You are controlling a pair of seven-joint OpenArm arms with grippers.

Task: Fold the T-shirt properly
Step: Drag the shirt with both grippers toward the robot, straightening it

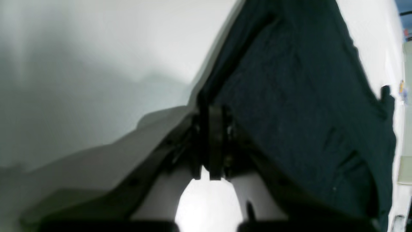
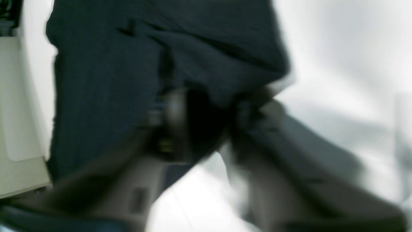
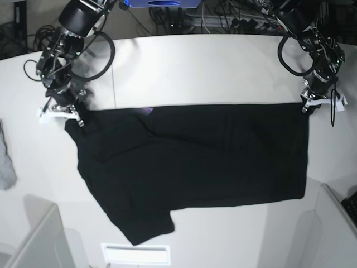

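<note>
- Holding the T-shirt (image 3: 201, 162) by its far edge, both arms have it stretched across the white surface (image 3: 184, 67); the body lies spread and mostly flat, one sleeve trailing toward the near edge.
- The left claw (image 1: 210, 141) is pinched together on a corner of the black fabric, as its wrist view shows; in the base view it sits at that view's right-hand corner (image 3: 312, 103).
- The right claw (image 3: 66, 109) is at the opposite corner. Its wrist view is badly blurred, but dark cloth bunches between its fingers (image 2: 175, 109), so I judge it clamped on the shirt too.
- Risk: each grip looks like a thin pinch of a hem corner, so a pull could slip the fabric out of one claw and drop that side into a heap.
- Risk: if the two arms lift or travel unevenly, the fold line would skew and the creases near the collar would be folded in.
- Risk: the loose sleeve could drag and tuck under the body.
- Risk: the small grey cloth (image 3: 5, 162) at the surface's edge sits near the right arm's side and could be snagged.
- No readable writing, brand or label; only a tiny purple fleck at the collar edge (image 3: 146, 110).
</note>
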